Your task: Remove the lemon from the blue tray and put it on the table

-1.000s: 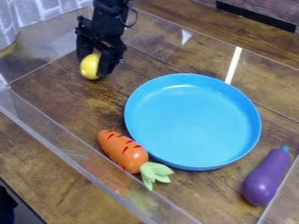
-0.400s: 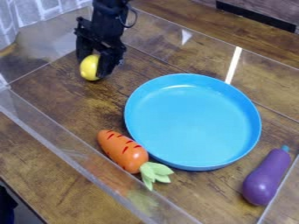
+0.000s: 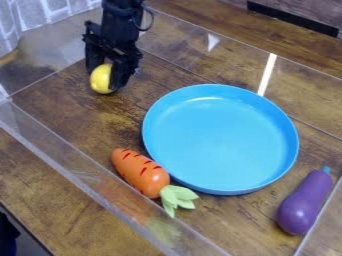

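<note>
The yellow lemon [image 3: 102,79] is at the upper left, low over or on the dark wood table [image 3: 60,150], well outside the blue tray [image 3: 221,136]. My black gripper [image 3: 110,72] points down over the lemon, its fingers shut on the fruit's sides. The round blue tray lies in the middle of the table with nothing in it.
An orange carrot [image 3: 142,173] with green leaves lies at the tray's front-left rim. A purple eggplant [image 3: 306,201] lies at the lower right. Clear acrylic walls [image 3: 80,180] border the table on all sides.
</note>
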Robot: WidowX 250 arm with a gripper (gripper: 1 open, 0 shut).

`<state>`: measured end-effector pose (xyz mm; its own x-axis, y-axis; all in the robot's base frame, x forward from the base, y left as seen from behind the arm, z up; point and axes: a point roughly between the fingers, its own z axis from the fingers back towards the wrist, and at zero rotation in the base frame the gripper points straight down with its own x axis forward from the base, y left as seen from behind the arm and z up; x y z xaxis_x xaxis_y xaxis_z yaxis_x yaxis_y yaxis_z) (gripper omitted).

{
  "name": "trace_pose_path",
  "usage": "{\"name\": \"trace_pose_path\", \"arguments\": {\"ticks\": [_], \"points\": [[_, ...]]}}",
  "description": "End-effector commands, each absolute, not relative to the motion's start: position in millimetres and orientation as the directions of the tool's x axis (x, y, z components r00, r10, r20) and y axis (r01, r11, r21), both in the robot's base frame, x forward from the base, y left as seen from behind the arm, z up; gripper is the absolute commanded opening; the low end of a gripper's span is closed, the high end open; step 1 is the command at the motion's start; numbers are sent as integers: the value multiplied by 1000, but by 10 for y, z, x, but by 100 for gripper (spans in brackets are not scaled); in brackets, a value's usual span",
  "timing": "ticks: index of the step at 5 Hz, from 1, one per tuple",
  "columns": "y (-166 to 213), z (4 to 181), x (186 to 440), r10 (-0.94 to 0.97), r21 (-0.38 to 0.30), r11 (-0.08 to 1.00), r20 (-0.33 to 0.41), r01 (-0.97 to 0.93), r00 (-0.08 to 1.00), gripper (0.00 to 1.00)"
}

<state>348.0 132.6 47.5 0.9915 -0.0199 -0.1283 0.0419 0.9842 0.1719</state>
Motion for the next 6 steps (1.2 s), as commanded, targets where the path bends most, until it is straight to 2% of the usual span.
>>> {"name": "trace_pose_path", "arguments": {"ticks": [1,2,3,5,6], "points": [[1432,877,3472,9,195,981,-27,-4,1000,0],[1427,870,3485,9,191,981,-22,-5,1000,0],[1424,859,3503,9,187,982,-17,-5,1000,100],[1517,1288,3408,59,153,986,69,-69,996,100],[1587,1388,3382,89,145,984,98,-103,991,100]]}}
